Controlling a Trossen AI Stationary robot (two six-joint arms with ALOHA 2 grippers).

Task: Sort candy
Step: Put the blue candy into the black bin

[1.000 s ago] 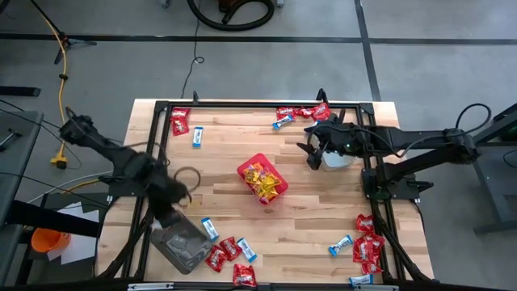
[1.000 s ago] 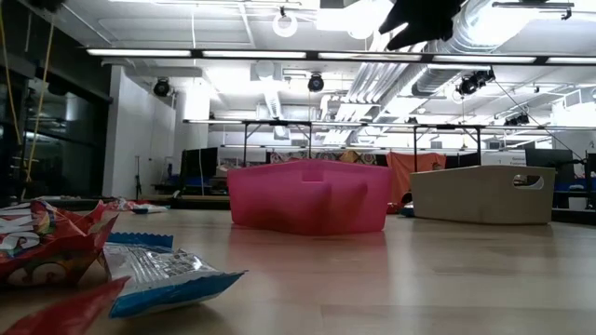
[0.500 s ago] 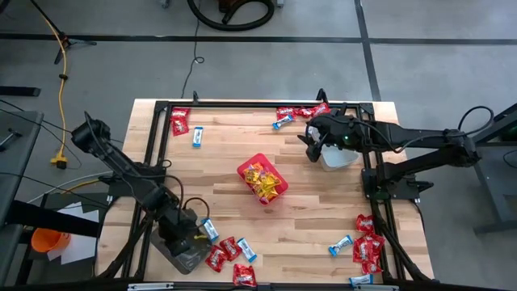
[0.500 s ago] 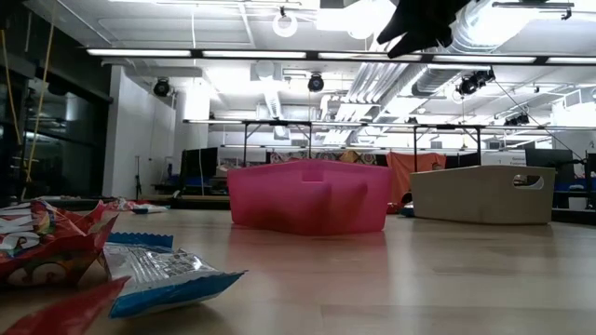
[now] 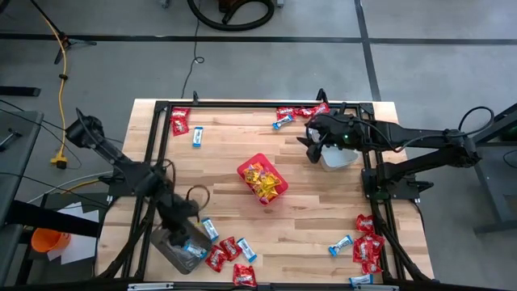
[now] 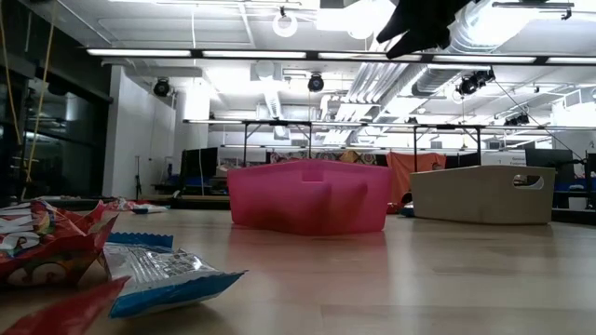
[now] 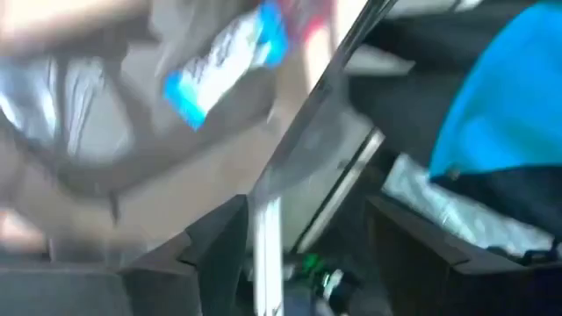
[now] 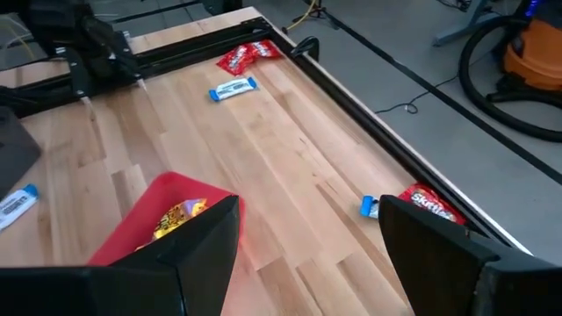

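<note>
So the big pale wooden worktop (image 5: pixel 234 162) with its black frame is pretty busy right now. Left arm is over the grey square tub (image 5: pixel 179 246) at the worktop's front-left corner, and the left gripper (image 5: pixel 187 212), clamped shut a second ago, now has its fingers spread wide with nothing in them. A blue-and-white wrapped packet (image 5: pixel 194 250) that wasn't in the tub half a second ago now lies there, so I'd call that one drop done and that arm free to go for the next piece. The right arm reaches in from the right edge, with the right gripper (image 5: pixel 310 148) hanging over the white tub (image 5: pixel 338 158) near the back-right corner, fingers just as wide open as before and holding nothing. The red square plastic bin (image 5: pixel 262 179) sits mid-worktop with yellow packets in it. The rest of the candy hugs the edges: shiny red packets (image 5: pixel 220 256) and another blue-and-white one (image 5: pixel 209 229) just beside the grey tub at the front edge, a red pile (image 5: pixel 368 246) at the front-right corner, a red packet (image 5: pixel 179 122) at the back-left corner, and a red bunch (image 5: pixel 300 111) along the back edge. There's lots of bare wood around the red bin, so moving through the centre looks easy, but the packets right up against the frame rails look like tighter picks.
</note>
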